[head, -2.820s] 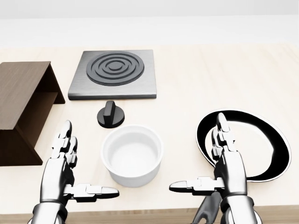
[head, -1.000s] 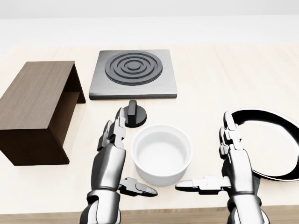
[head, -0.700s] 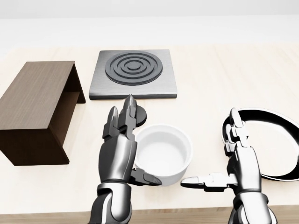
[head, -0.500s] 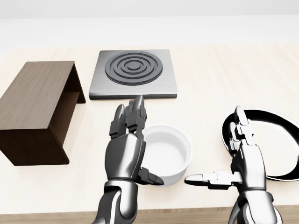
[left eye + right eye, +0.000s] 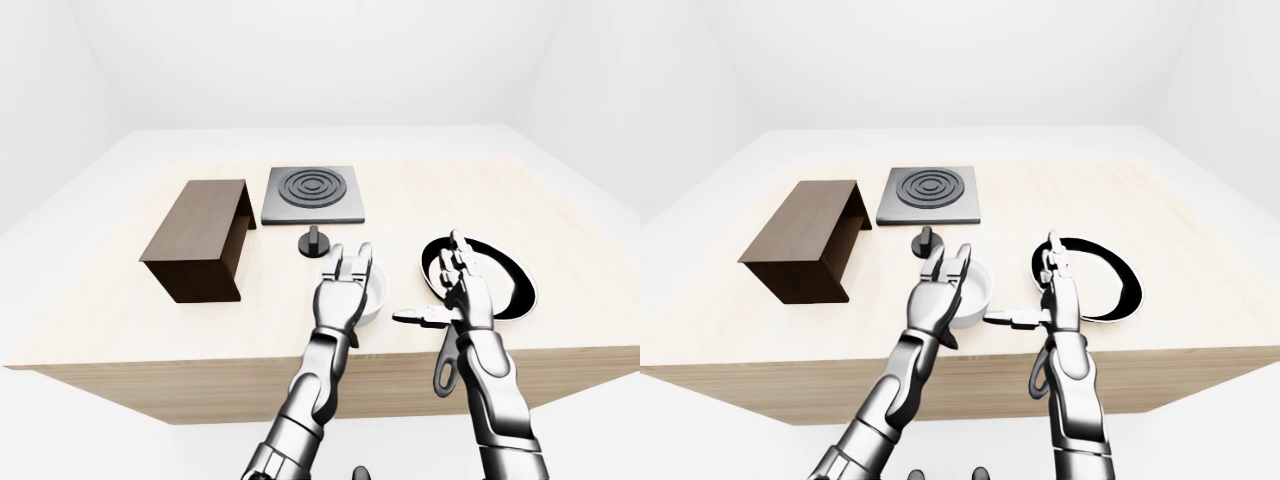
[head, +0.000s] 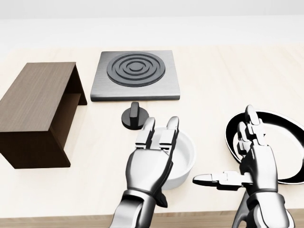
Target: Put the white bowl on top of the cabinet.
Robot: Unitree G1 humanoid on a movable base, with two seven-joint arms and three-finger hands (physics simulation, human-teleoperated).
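Observation:
The white bowl (image 6: 184, 153) stands on the wooden table, low in the head view's middle. My left hand (image 6: 159, 152) is raised in front of its left half with the fingers stretched out, open, and hides that side. I cannot tell whether it touches the bowl. To the bowl's right, my right hand (image 6: 240, 159) is open too, its thumb pointing left toward the bowl, apart from it. The dark brown cabinet (image 6: 35, 107) lies at the left, with its open side facing right and its flat top bare.
A grey hob plate (image 6: 137, 73) with black rings lies above the bowl, and a black knob (image 6: 135, 117) sits between them. A black-rimmed frying pan (image 6: 270, 115) lies at the right, behind my right hand. The table's near edge runs just below both hands.
Early on the camera shifted, sliding everything rightward. Since then my left hand has swung from the bowl's left side up across it. My right hand drifted slightly right. The bowl has stayed put.

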